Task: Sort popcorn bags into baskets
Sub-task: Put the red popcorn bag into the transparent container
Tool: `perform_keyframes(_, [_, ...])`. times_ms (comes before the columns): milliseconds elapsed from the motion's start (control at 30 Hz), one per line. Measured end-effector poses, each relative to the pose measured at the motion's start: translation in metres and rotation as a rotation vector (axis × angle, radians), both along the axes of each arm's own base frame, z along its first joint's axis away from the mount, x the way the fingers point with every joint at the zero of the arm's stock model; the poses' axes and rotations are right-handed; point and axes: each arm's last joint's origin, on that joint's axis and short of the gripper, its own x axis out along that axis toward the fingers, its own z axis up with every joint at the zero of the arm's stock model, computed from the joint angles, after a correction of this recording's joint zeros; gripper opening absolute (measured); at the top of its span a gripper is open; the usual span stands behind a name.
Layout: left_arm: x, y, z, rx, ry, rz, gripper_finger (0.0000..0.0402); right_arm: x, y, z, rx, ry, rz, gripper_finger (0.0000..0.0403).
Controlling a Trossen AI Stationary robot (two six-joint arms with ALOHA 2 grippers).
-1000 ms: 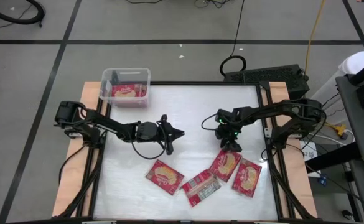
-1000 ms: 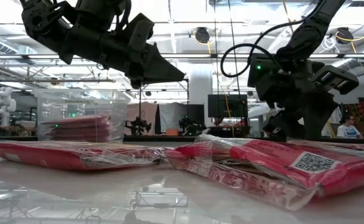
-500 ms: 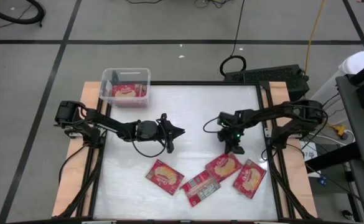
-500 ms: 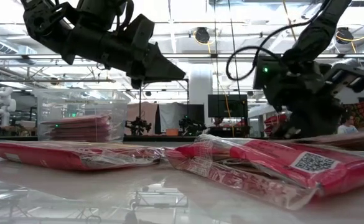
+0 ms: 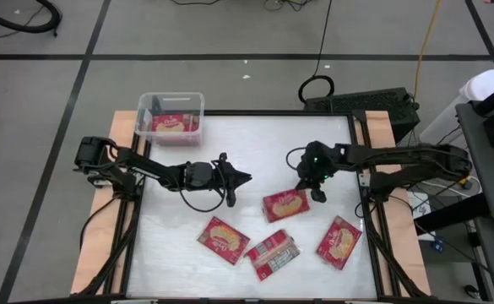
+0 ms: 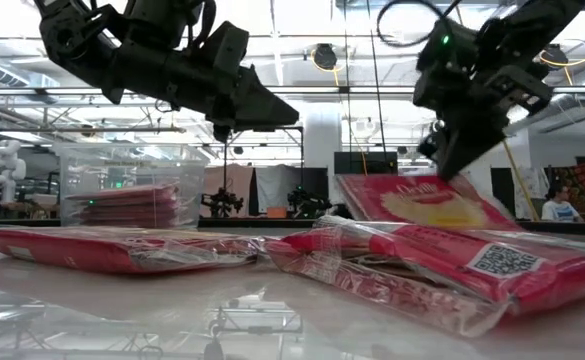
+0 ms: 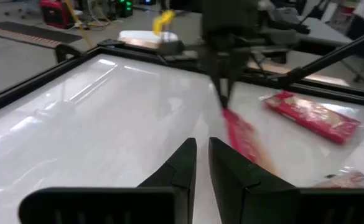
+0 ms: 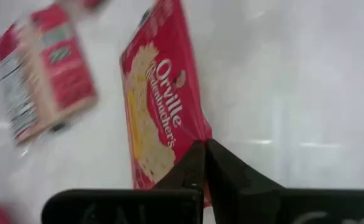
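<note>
The right gripper (image 5: 317, 193) pinches one edge of a popcorn bag (image 5: 285, 204), which hangs clear of the table at about 3 o'clock of centre. To carry it well, the arm should keep it clear of the table, travel toward the left gripper, and release only once that one holds it. The left gripper (image 5: 243, 179) hovers near the table's middle, fingers pressed nearly together and empty. Three more packets lie loose toward 6 o'clock, and at least one sits inside the single basket.
</note>
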Motion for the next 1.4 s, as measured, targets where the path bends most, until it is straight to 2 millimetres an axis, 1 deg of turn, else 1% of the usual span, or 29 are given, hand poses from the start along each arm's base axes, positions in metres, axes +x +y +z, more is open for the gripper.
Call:
perform_keyframes(133, [0.001, -0.001, 0.002, -0.002, -0.026, -0.016, 0.0071, -0.005, 0.002, 0.013, -0.091, -0.047, -0.070, 0.0000])
perform_keyframes(300, [0.001, 0.001, 0.004, -0.011, -0.048, -0.009, 0.0129, -0.006, 0.008, 0.024, -0.163, -0.105, -0.133, 0.0000])
perform_keyframes(433, [0.001, 0.001, 0.005, -0.029, -0.051, -0.006, 0.0177, -0.003, 0.016, 0.031, -0.179, -0.167, -0.154, 0.0000])
perform_keyframes(533, [0.001, 0.001, 0.003, -0.049, -0.045, -0.028, 0.0203, 0.001, 0.022, 0.035, -0.170, -0.219, -0.154, 0.0000])
perform_keyframes(633, [0.004, -0.001, -0.007, -0.081, -0.018, -0.067, 0.0218, 0.004, 0.027, 0.038, -0.162, -0.260, -0.145, 0.0000])
perform_keyframes(733, [0.008, -0.002, -0.024, -0.100, 0.034, -0.079, 0.0224, 0.005, 0.032, 0.039, -0.168, -0.269, -0.168, 0.0000])
perform_keyframes(833, [0.011, -0.004, -0.040, -0.115, 0.076, -0.082, 0.0225, 0.005, 0.037, 0.039, -0.149, -0.266, -0.165, 0.0000])
perform_keyframes(1000, [0.021, -0.006, -0.051, -0.137, -0.003, -0.125, 0.0225, 0.007, 0.045, 0.040, -0.150, -0.281, -0.164, 0.0000])
perform_keyframes(1100, [0.032, -0.008, -0.058, -0.149, 0.017, -0.189, 0.0212, 0.009, 0.047, 0.041, -0.156, -0.305, -0.158, 0.0000])
perform_keyframes(1167, [0.041, -0.009, -0.060, -0.147, 0.012, -0.217, 0.0190, 0.008, 0.048, 0.041, -0.157, -0.305, -0.155, 0.0000])
perform_keyframes(1267, [0.049, -0.010, -0.063, -0.132, 0.021, -0.241, 0.0139, 0.008, 0.049, 0.041, -0.158, -0.304, -0.151, 0.0000])
perform_keyframes(1400, [0.052, -0.009, -0.060, -0.116, 0.002, -0.242, 0.0064, 0.008, 0.049, 0.040, -0.193, -0.294, -0.182, 0.0000])
